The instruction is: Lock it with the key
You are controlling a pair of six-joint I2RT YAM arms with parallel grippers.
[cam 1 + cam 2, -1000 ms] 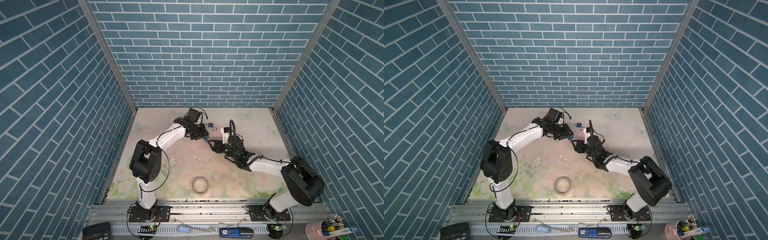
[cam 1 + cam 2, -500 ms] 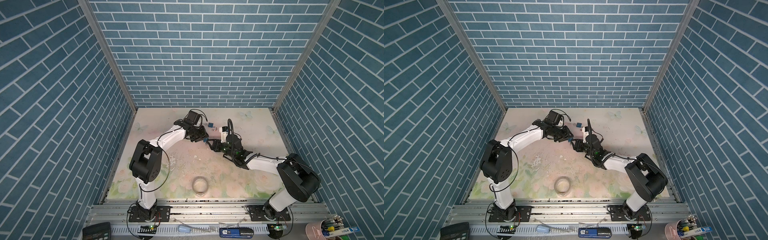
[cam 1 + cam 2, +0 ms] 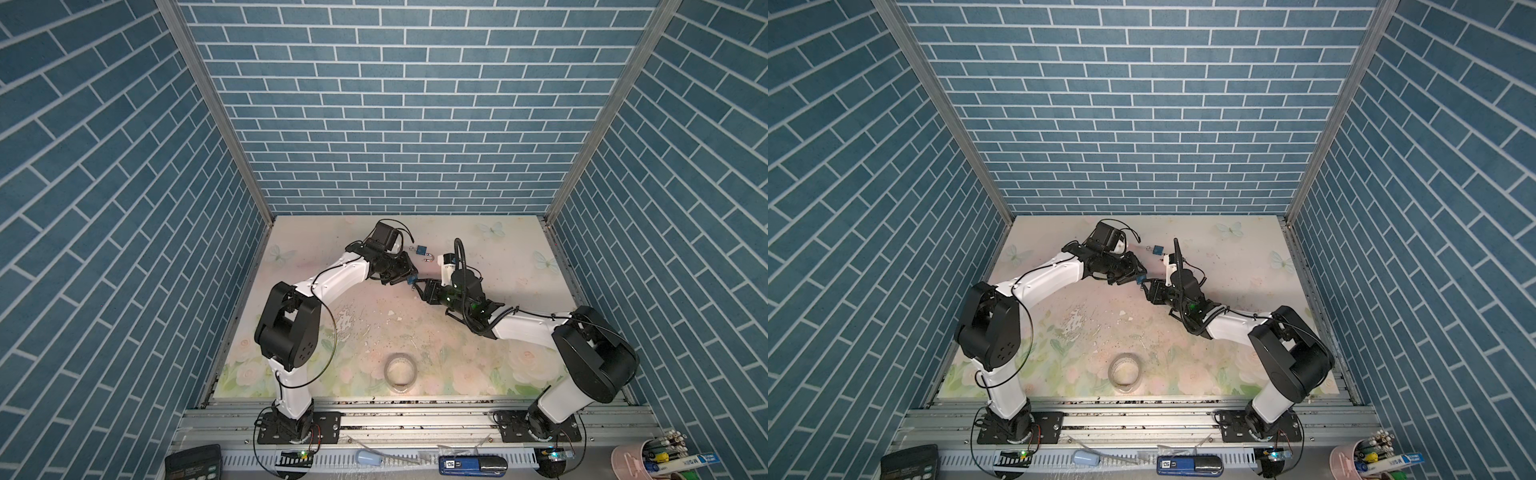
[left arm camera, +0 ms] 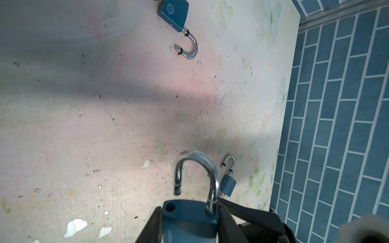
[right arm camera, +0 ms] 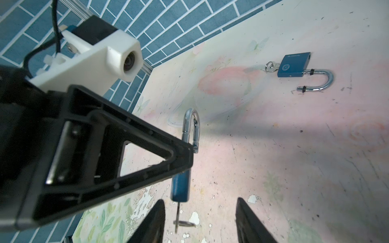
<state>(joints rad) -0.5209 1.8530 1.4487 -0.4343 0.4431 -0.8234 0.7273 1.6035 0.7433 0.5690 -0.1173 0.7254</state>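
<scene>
My left gripper (image 4: pixel 189 212) is shut on the body of a blue padlock (image 4: pixel 187 223), held above the table. Its silver shackle (image 4: pixel 196 166) stands open, one leg out of the body. In both top views this padlock (image 3: pixel 412 279) (image 3: pixel 1142 277) hangs between the two grippers. A key (image 5: pixel 177 212) with a ring (image 5: pixel 185 223) sticks out of the padlock's base (image 5: pixel 180 186). My right gripper (image 5: pixel 200 225) is open around the key, which sits close to one finger (image 5: pixel 152 223) without touching it. The right gripper (image 3: pixel 423 286) faces the left gripper (image 3: pixel 405 274).
A second blue padlock (image 3: pixel 422 250) (image 5: pixel 293 65) lies on the table behind the grippers, shackle open and a key in it. Another small open padlock (image 4: pixel 228 184) lies farther off near the wall. A tape roll (image 3: pixel 400 371) sits near the front edge.
My right gripper has moved in toward the held padlock and its jaws have narrowed a little. My left gripper has shifted slightly forward, still holding the padlock.
</scene>
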